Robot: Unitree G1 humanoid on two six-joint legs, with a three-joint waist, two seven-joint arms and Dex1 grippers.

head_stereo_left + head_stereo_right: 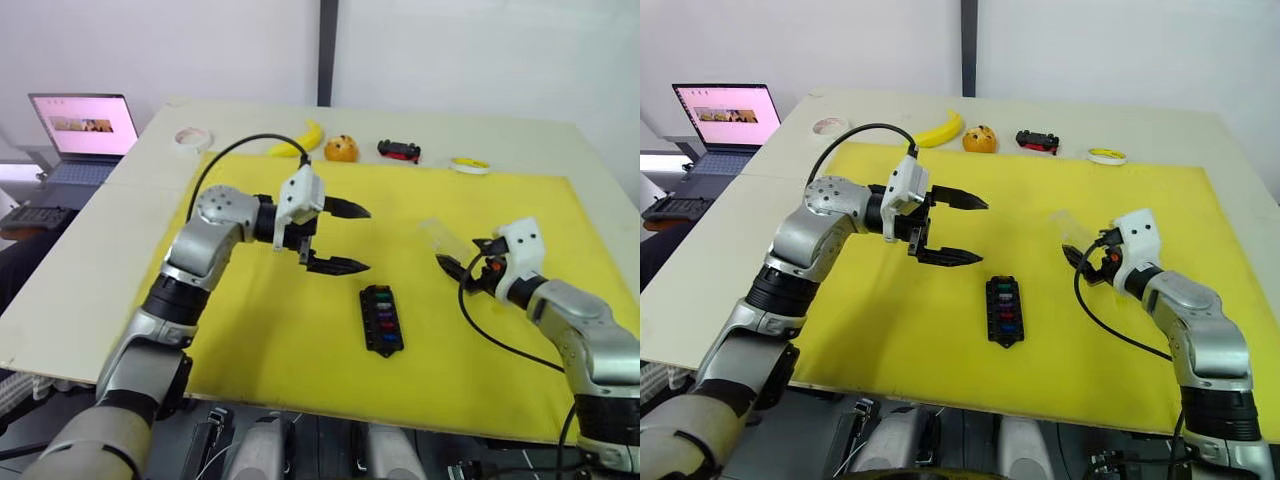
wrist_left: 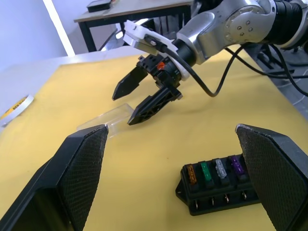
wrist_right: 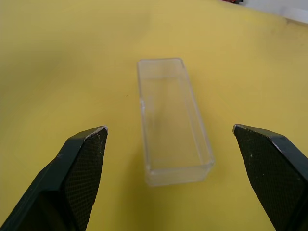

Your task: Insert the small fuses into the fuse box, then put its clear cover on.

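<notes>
Nearest me, one black fuse box (image 1: 381,320) is lying flat on the yellow mat (image 1: 300,350), its long side running away from me. It is showing one row of slots. I am counting six small fuses (image 2: 211,171) seated in it in the head views, but only four clearly from my left wrist: brown-yellow, green, grey and purple in one row. The rest are further along the same row, hidden there behind the right finger.

I am holding my left gripper (image 1: 338,237) above the mat, just beyond and to the left of the box, its two black fingers spread wide with nothing between them. From its wrist camera the box is sitting between the two fingers, apart from both.

My right gripper (image 1: 452,262) is hanging low over the mat on the right side, its fingers also parted wide and gripping nothing. The one clear cover (image 3: 172,120) is lying on the mat just ahead of it, between the fingertips in the right wrist view but touching neither. It is a see-through rectangular tray with thin walls, open side up, well apart from the box.

Past the mat, on the pale table (image 1: 120,230), I am seeing one roll of tape (image 1: 190,137), one banana (image 1: 300,140), one orange (image 1: 340,149), one red-and-black toy car (image 1: 399,151) and one yellow-edged ring (image 1: 469,165). Off the table to the left, one laptop (image 1: 85,135) is standing open.
</notes>
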